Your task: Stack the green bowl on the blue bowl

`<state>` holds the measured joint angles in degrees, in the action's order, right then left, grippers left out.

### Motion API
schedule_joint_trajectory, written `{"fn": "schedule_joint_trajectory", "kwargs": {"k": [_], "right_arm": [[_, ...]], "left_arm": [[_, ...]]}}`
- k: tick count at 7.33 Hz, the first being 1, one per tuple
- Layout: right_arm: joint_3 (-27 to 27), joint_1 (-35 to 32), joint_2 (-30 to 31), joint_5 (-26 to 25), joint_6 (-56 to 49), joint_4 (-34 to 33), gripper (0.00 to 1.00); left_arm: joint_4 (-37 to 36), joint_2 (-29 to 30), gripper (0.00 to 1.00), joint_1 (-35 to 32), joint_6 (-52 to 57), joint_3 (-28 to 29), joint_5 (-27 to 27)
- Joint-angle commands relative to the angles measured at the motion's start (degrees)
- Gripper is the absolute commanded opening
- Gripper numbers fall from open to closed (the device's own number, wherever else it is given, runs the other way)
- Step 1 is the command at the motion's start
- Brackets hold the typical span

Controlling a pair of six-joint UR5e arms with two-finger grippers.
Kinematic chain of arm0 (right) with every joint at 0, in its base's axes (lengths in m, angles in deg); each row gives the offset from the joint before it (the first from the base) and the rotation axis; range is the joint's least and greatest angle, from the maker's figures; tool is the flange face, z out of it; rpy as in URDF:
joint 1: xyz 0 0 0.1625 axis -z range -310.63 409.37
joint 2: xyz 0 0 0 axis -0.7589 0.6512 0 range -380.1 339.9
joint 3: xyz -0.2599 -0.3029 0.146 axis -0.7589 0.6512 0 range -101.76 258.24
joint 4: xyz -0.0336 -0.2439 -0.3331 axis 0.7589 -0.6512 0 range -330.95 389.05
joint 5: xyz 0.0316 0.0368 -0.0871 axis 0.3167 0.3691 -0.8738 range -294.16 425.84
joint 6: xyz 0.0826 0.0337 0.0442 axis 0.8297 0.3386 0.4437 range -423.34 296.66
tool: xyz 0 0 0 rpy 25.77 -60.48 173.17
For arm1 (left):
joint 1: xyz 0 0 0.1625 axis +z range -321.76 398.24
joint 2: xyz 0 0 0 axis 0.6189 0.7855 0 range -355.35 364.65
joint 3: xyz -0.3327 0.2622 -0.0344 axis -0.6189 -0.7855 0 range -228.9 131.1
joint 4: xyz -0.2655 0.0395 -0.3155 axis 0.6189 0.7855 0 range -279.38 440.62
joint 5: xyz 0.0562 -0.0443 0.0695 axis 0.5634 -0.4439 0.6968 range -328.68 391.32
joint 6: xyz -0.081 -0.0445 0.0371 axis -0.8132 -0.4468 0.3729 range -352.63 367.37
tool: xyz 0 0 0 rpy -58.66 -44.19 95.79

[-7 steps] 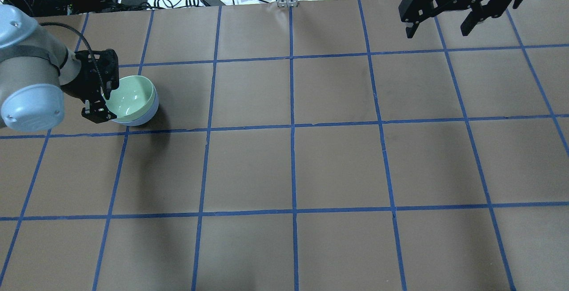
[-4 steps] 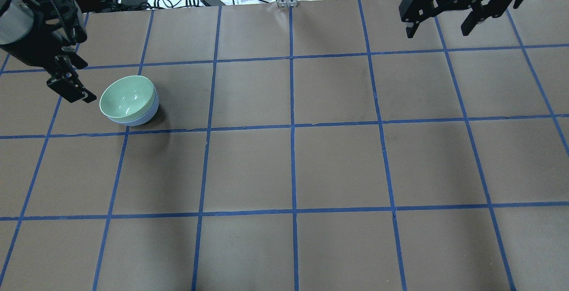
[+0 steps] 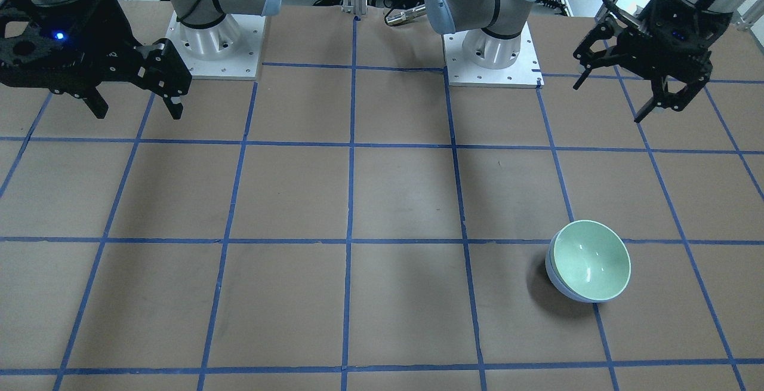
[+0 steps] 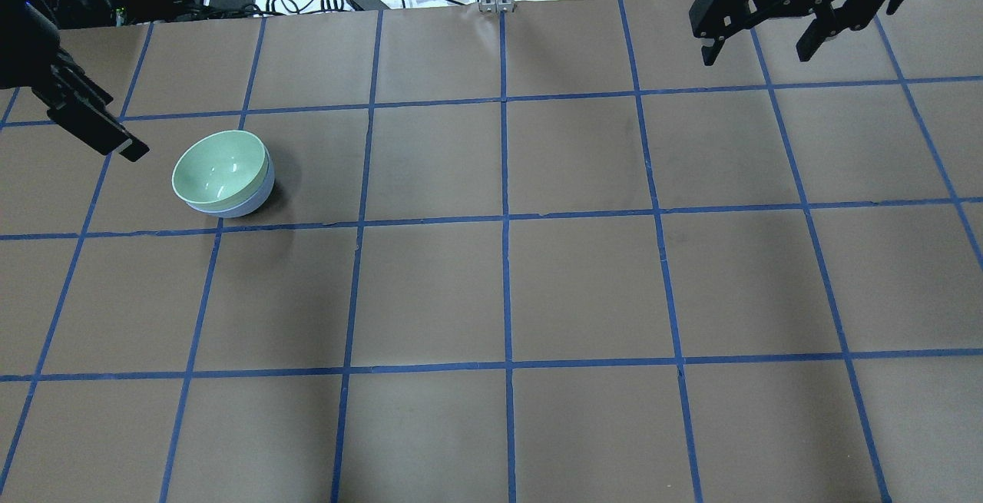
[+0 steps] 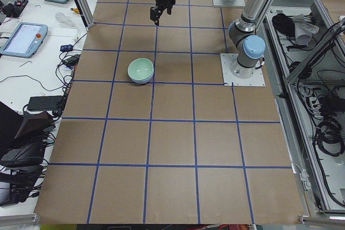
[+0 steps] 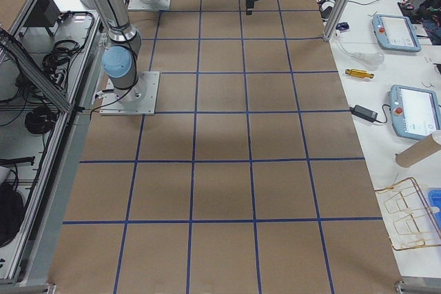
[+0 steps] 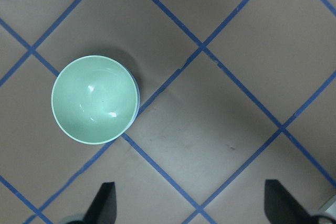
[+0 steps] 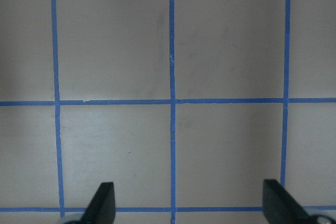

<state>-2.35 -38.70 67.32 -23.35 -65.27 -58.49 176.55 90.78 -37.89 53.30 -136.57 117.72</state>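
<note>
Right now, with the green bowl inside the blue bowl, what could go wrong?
1. The blue bowl shows on only one side of the green bowl; if the green one sits unevenly, a bump could rock it.
2. The open left gripper hangs beside the stack; a low sweep across could clip the rim.

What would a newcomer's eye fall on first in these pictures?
The green bowl sits nested in the blue bowl on the blue-gridded brown table, on the robot's left side. The left gripper and right gripper both hang open above the table, holding nothing.
</note>
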Motion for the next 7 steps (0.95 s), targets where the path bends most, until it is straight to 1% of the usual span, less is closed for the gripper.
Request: {"fn": "schedule_joint_trajectory", "kwargs": {"k": [1, 2, 3, 4, 7], "right_arm": [[0.0, 0.0, -0.1, 0.0, 0.0, 0.0, 1.00], [0.0, 0.0, 0.0, 0.1, 0.0, 0.0, 1.00], [0.0, 0.0, 0.0, 0.1, 0.0, 0.0, 1.00], [0.0, 0.0, -0.1, 0.0, 0.0, 0.0, 1.00], [0.0, 0.0, 0.0, 0.1, 0.0, 0.0, 1.00]], "left_arm": [[0.6, 0.6, 1.00, -10.8, -22.9, 0.1, 2.6], [-0.1, 1.4, 1.00, -14.8, -32.9, -0.1, 2.4], [-0.5, 2.4, 1.00, -17.2, -41.2, 0.0, 2.3], [-0.9, 2.8, 1.00, -17.6, -43.1, 0.3, 2.4], [-1.2, 2.8, 1.00, -17.4, -43.3, 0.7, 2.4]]}}
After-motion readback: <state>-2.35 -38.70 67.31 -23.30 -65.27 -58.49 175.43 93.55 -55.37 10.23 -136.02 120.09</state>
